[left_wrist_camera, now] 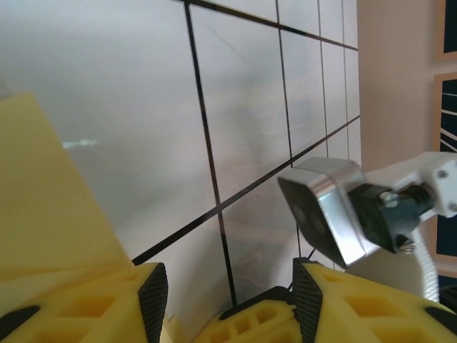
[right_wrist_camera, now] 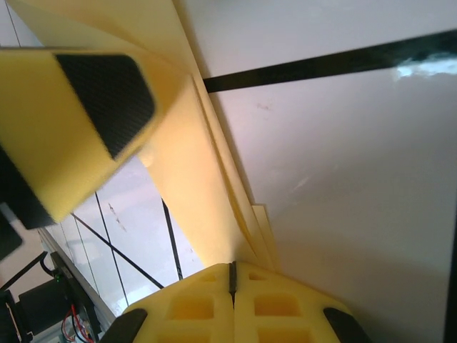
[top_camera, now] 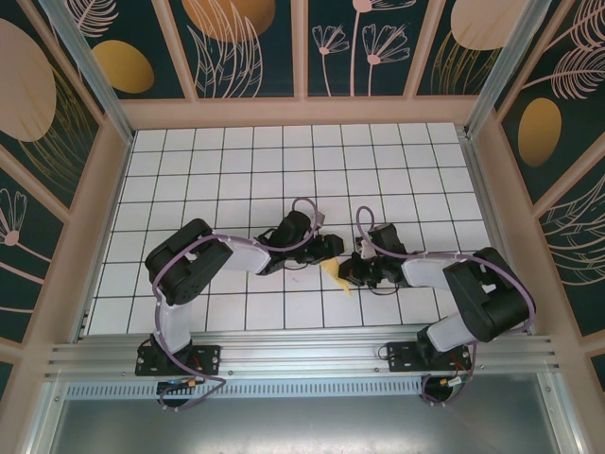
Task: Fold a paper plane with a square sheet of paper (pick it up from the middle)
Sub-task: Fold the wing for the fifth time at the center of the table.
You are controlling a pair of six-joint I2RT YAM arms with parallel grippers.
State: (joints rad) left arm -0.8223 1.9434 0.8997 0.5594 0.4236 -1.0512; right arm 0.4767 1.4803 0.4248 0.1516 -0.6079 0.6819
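Two robot arms meet at the middle of a white gridded desk [top_camera: 236, 170] walled with dark floral panels [top_camera: 246, 47], seen from above. A yellow paper sheet [top_camera: 337, 277], already folded into layers, sits between them near the front rows of tiles. The right end effector [top_camera: 354, 270] is clenched on the sheet. Its wrist camera shows the two yellow fingertips [right_wrist_camera: 200, 304] pressed together along a thin seam, with the stacked edges of the yellow paper sheet [right_wrist_camera: 203, 179] rising out of them and slanting up across the white desk [right_wrist_camera: 343, 179]. Just beside the paper, at the upper left of that view, is a yellow finger [right_wrist_camera: 43, 121] of the left arm with its black pad turned toward the fold. The left end effector [top_camera: 331, 249] is released: in its own wrist camera the left end effector [left_wrist_camera: 228, 293] stands with jaws apart and bare tile and black grid lines of the desk [left_wrist_camera: 250, 107] visible through the gap. The yellow paper sheet [left_wrist_camera: 43, 214] lies outside the jaws, off to the left of them. A silver-edged black module [left_wrist_camera: 325, 207] on the right arm hangs close by on the right
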